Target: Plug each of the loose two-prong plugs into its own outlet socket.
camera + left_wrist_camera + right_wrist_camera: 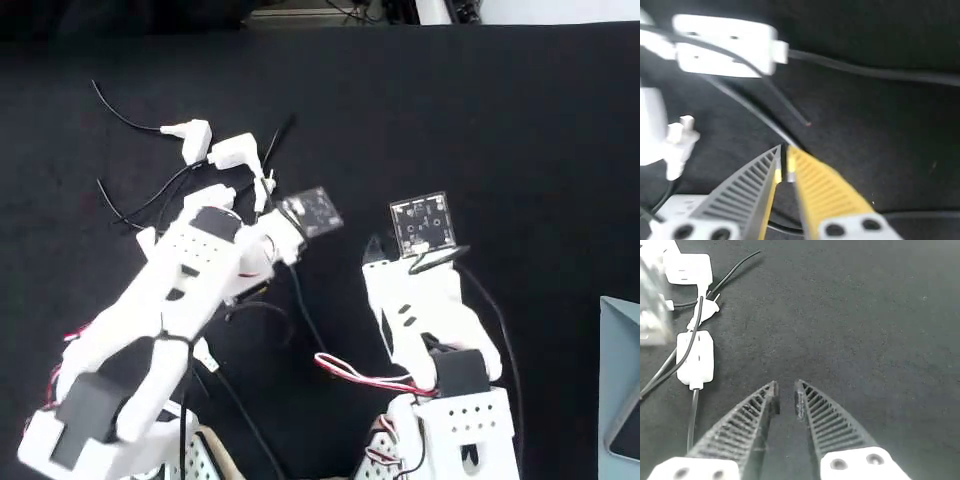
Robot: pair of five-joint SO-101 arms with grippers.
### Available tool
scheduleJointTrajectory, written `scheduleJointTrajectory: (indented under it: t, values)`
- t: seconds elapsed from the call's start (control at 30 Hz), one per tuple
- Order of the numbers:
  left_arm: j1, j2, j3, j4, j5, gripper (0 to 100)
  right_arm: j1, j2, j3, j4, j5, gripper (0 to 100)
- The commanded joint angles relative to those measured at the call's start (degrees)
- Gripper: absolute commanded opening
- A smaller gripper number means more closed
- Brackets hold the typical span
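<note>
Right wrist view: three outlet sockets [695,360], slots bare. A loose two-prong plug [711,304] lies between two of them, and a black lead [690,342] is draped across one. Left gripper [784,153] is shut near a black cable [745,102]. Right gripper [786,390] is slightly parted over the black table [865,315].

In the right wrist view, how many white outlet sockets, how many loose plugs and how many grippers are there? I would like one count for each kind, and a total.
outlet sockets: 3
loose two-prong plugs: 1
right gripper: 1
Total: 5
</note>
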Motion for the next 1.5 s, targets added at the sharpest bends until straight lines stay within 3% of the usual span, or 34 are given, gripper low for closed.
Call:
scheduleJointTrajectory:
  t: [0.0, 0.07, 0.17, 0.33, 0.53, 0.63, 0.77, 1.1, 1.47]
  values:
    - [-7.0, -6.6, 0.5, -0.9, 5.1, 20, 0.9, 0.1, -3.8, -0.6, 0.2, 6.3]
    - [-12.8, -9.0, 0.5, -1.0, 7.5, 25, 0.9, 0.2, -3.9, -0.6, 0.2, 6.4]
    - [-21.1, -12.9, 0.7, -1.0, 10.4, 23, -1.4, 0.2, -4.4, -0.6, 0.2, 6.4]
    - [-33.0, -20.7, 5.7, -1.3, 16.5, 20, -11.4, 3.6, -7.5, 2.1, 0.4, 6.4]
    - [-44.3, -29.5, 12.0, -1.6, 25.8, 20, -22.1, 21.0, -20.8, 3.6, 0.0, 6.4]
    - [-46.5, -32.9, 17.1, -3.9, 30.4, 20, -28.0, 32.7, -27.4, 3.0, 0.0, 7.7]
    - [-48.3, -36.7, 24.7, -11.4, 34.7, 20, -32.2, 48.3, -35.0, 2.4, 0.0, 18.1]
    - [-50.5, -43.3, 33.7, -18.5, 35.9, 20, -32.4, 80.2, -56.2, -4.2, 0.5, 20.4]
    - [-50.5, -45.3, 36.0, -20.2, 35.9, 20, -32.6, 99.3, -73.5, -4.3, 3.3, 20.4]
